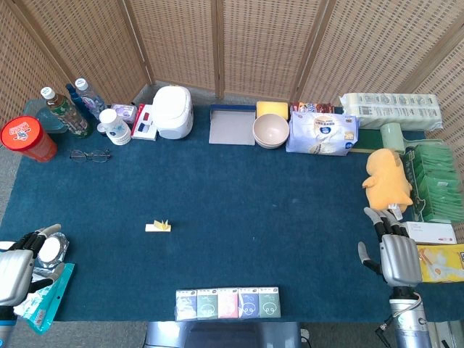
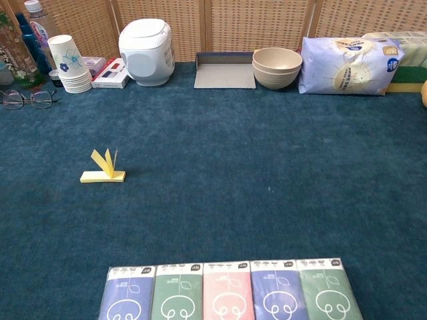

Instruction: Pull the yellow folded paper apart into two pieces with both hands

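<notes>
The yellow folded paper (image 1: 159, 227) lies on the blue cloth left of centre, a flat strip with folded flaps standing up from it (image 2: 104, 167). In the head view my left hand (image 1: 20, 264) hangs at the table's lower left corner, fingers apart, holding nothing, well left of the paper. At the lower right edge my right hand (image 1: 393, 250) also holds nothing, fingers spread, far from the paper. Neither hand shows in the chest view.
A row of coloured packets (image 1: 228, 302) lies at the front edge. Along the back stand bottles (image 1: 67, 110), paper cups (image 2: 69, 64), a white cooker (image 1: 173, 112), a grey tray (image 1: 232, 125), bowls (image 1: 270, 130) and a tissue pack (image 1: 322, 133). Glasses (image 1: 90, 155) lie left; a yellow plush (image 1: 388, 178) sits right.
</notes>
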You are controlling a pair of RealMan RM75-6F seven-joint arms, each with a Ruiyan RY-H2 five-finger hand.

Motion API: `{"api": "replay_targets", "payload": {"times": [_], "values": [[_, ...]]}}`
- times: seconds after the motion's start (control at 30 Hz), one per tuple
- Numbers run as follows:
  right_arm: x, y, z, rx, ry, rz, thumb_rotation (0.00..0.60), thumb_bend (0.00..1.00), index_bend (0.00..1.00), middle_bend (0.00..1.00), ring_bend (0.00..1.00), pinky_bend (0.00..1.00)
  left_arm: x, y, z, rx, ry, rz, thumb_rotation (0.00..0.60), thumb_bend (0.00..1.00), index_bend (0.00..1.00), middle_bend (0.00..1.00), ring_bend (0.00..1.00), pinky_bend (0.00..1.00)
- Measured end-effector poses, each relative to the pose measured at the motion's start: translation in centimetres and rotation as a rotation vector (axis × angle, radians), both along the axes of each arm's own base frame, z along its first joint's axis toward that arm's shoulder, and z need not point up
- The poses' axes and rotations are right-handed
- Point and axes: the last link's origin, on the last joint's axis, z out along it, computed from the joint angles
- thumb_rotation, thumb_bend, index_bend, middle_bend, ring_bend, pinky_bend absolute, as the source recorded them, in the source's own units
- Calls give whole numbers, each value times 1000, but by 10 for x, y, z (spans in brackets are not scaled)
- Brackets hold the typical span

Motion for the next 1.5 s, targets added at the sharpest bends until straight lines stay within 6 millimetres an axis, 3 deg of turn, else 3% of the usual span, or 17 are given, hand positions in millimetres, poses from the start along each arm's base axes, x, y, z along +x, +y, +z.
{"api": "replay_targets", "payload": {"times": [0.83,1.2,1.33,1.5], "values": [[2,9,5,-20,-23,5,600,443,143,209,124,221,5,6,10,-1,5,-54,600,253,193,249,246,382],[0,9,3,-13,-30,-4,600,443,142,209,124,221,9,36,16,-93,89,-92,600,253,220,250,256,382],[-1,9,4,-16,-28,-9,600,443,142,209,124,221,12,52,12,-143,116,-103,600,253,232,310,383,431],[-1,7,2,3,-24,-14,600,443,142,209,126,221,19,79,4,-211,161,-123,600,222,238,616,701,731]]}}
